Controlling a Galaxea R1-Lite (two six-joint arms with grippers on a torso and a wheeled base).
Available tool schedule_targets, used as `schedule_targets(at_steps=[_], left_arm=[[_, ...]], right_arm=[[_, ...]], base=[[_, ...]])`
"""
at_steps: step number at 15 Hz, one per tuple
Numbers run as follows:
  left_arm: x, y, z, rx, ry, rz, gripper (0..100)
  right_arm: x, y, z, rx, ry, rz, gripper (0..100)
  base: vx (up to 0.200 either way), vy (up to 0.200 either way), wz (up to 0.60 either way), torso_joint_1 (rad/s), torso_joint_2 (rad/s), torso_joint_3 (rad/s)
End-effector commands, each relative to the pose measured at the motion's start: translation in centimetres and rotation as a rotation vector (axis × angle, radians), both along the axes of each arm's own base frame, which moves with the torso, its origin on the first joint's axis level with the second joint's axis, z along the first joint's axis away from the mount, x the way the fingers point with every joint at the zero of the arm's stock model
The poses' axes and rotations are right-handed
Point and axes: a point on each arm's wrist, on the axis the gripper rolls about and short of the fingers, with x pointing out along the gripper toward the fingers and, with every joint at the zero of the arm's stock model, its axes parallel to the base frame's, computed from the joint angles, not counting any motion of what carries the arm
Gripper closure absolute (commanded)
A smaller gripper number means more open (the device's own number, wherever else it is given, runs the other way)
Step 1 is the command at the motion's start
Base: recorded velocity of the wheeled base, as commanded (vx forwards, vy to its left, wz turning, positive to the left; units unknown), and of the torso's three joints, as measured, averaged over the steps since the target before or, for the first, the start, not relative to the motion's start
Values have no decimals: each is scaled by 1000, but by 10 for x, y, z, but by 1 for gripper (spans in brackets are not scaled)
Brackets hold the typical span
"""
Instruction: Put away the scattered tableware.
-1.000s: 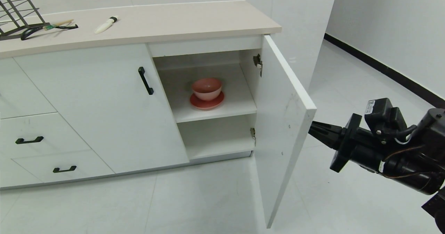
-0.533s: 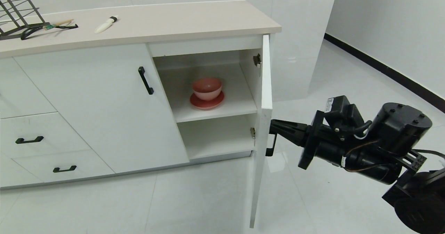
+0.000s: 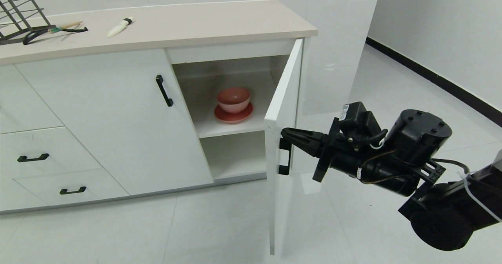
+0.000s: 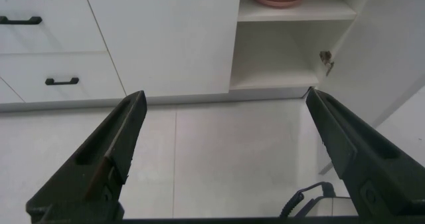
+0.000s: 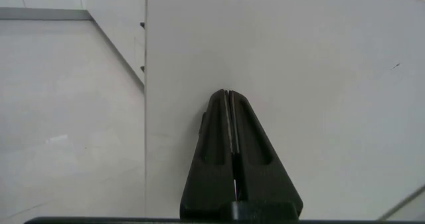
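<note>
Step in hand: this looks like closing the cupboard door with the right gripper. Push squarely on the outer face near the free edge and follow the door's swing, so the tip neither slides off nor catches the handle. Ease the pressure as the door meets the frame.
Right gripper: the fingers are pressed together and hold nothing. The tip rests against the door's white outer face, just above the black handle. I cannot tell whether it also brushes the handle.
Left gripper: spread wide and empty, it hangs over the floor in front of the cupboard.
Door: partly open, with the inside visible past its edge.
Tableware stored: a pink bowl sits on a red plate on the upper shelf inside.
Worktop: a pale utensil lies here, well apart from the cupboard opening and near a dark wire rack.
</note>
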Motion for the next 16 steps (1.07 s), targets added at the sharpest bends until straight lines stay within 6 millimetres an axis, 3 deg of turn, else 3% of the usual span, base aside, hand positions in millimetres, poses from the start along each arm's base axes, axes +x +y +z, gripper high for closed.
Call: schedule_targets(at_steps=[1, 8, 16], left_arm=[[0, 0, 0, 0, 1, 1, 0], [0, 0, 0, 0, 1, 1, 0], [0, 0, 0, 0, 1, 1, 0]], right_arm=[[4, 15, -2, 6, -9, 28, 100], [20, 48, -6, 33, -44, 71, 100], [34, 60, -8, 54, -71, 73, 100]], base=[[0, 0, 0, 0, 0, 0], [0, 0, 0, 0, 0, 0], [0, 0, 0, 0, 0, 0]])
